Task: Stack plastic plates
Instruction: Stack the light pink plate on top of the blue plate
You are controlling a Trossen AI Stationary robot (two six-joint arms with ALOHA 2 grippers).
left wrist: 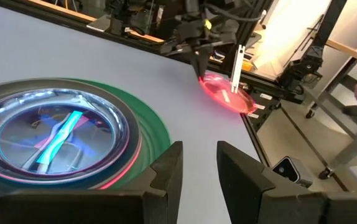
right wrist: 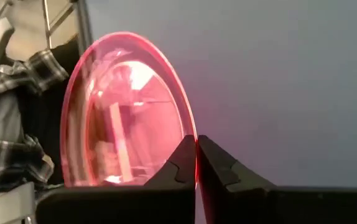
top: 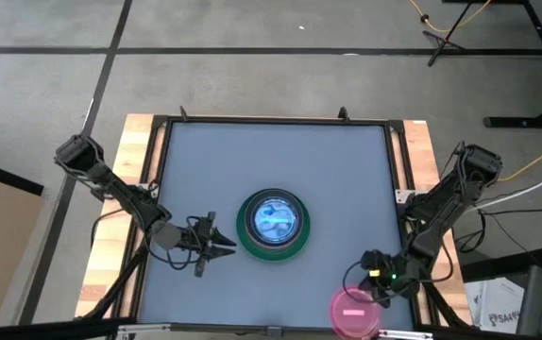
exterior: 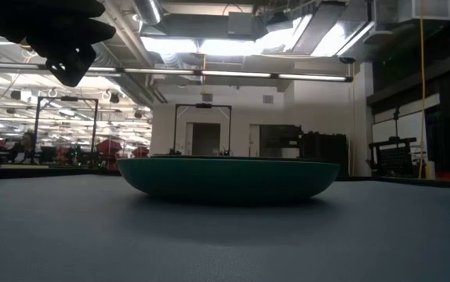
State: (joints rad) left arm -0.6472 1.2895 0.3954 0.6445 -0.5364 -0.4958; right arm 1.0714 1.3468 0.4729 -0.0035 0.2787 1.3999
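High view: I see the stack [top: 272, 225] at centre, on the green plate so the rest nest; my right gripper [top: 377, 280], lower right, pinches a magenta plate [top: 355, 311] by its rim. Low view: the stack and my left gripper. Left wrist: left gripper [left wrist: 198, 163] slightly parted, empty (waiting). Right wrist: fingers clamped on the rim
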